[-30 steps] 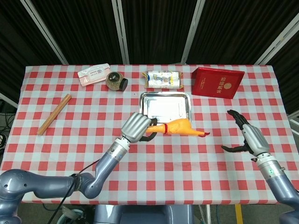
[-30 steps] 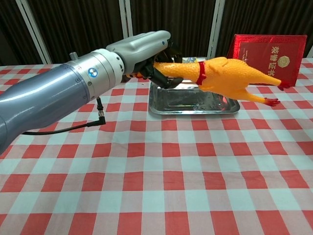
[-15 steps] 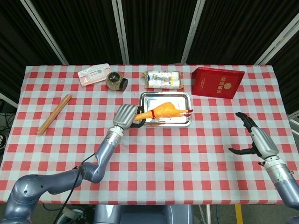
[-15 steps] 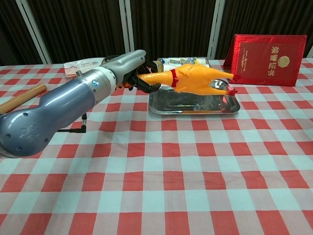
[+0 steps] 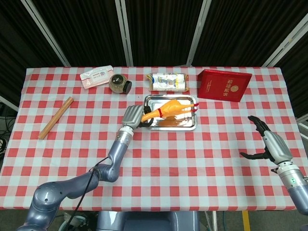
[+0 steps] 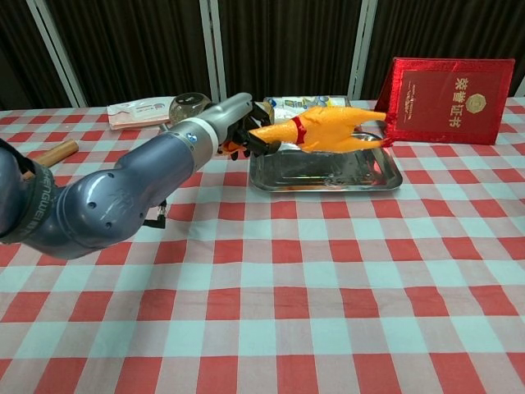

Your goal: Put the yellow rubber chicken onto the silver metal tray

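Note:
The yellow rubber chicken (image 5: 171,108) (image 6: 328,130) with a red neck band hangs just above the silver metal tray (image 5: 171,125) (image 6: 328,176), its red feet pointing toward the tray's far right. My left hand (image 5: 132,116) (image 6: 228,121) grips the chicken by its head end, at the tray's left rim. My right hand (image 5: 269,144) stands open at the table's right edge, far from the tray, holding nothing; the chest view does not show it.
A red book (image 5: 224,84) (image 6: 447,89) lies behind the tray to the right. A wrapped packet (image 5: 166,82), a dark jar (image 5: 119,83) and a white pack (image 5: 96,76) line the back. A wooden stick (image 5: 56,117) lies at the left.
My left hand carried the chicken from the air in front of the tray back over the tray. My right hand drew back toward the right edge.

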You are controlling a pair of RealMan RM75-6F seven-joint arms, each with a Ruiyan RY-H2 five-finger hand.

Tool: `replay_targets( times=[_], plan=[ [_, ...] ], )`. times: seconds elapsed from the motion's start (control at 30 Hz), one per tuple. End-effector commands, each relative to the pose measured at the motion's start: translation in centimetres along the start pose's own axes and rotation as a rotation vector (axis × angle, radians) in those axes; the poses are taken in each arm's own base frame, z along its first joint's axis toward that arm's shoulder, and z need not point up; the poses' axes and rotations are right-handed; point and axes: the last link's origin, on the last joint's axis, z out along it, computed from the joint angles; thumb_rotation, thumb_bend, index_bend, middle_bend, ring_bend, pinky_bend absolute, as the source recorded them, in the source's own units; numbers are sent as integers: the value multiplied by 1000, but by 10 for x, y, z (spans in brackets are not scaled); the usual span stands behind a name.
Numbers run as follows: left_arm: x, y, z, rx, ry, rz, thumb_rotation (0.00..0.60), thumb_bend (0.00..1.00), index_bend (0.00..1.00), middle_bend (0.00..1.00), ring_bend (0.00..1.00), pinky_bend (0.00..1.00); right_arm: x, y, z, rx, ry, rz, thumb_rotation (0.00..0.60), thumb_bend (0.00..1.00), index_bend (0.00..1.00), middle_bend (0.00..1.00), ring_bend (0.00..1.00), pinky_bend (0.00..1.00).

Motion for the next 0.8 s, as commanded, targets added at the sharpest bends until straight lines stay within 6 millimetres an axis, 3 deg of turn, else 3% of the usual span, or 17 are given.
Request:
replay_targets(
  times=[0.03, 0.37, 0.53, 0.67, 0.8],
  plan=[
    [-3, 6, 7, 24, -6, -39, 600, 684, 576, 625, 538, 561, 2, 2, -1, -5, 4, 2, 593, 129, 0, 21, 0, 179],
    [-7, 19, 20, 33, -48, 1, 600, 520, 475, 519, 420, 437, 9, 5, -4, -13, 21, 7, 593, 129, 0, 21, 0, 179],
    [-7, 26, 25, 39, -70, 0, 600, 399, 343, 344, 253, 288, 11, 8, -6, -22, 29, 14, 592, 129, 0, 22, 0, 179],
    [-8, 26, 24, 39, -90, 11, 600, 295, 182, 152, 55, 131, 13, 10, -7, -24, 34, 18, 593, 129, 0, 22, 0, 179],
    [-5, 24, 25, 38, -117, 37, 600, 186, 44, 29, 0, 41, 14, 10, -9, -24, 38, 19, 592, 129, 0, 22, 0, 179]
  ],
)
